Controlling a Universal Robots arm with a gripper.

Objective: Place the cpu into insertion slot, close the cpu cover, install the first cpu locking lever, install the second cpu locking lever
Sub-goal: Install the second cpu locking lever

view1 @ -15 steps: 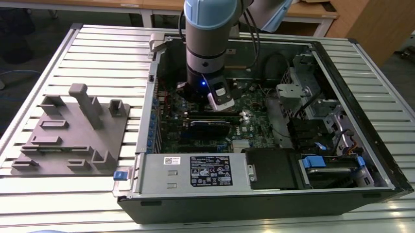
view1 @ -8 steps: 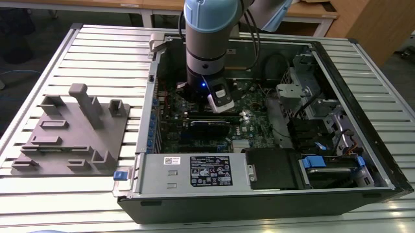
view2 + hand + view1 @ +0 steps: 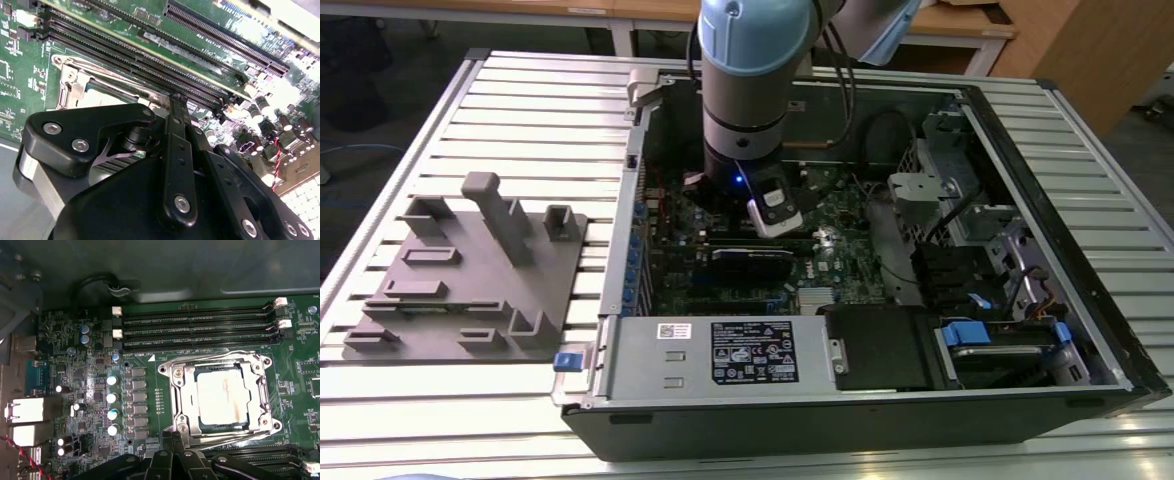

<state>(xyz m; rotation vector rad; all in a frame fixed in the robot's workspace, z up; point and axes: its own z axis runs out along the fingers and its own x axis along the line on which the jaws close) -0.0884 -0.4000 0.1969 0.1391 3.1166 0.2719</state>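
My worktop (image 3: pixel 507 90) is a pale, slatted metal surface of long ribbed strips that runs across the whole frame of the exterior view. Beyond its far edge, at the top of the frame, stand wooden tables (image 3: pixel 974 30) with light tops and pale legs. A tall wooden panel (image 3: pixel 1094 50) fills the upper right corner. The floor (image 3: pixel 400 50) at the upper left is dark grey and dim. Even, soft light falls from above, with pale glare on the slats along the bottom edge.

Printed label on the power supply.
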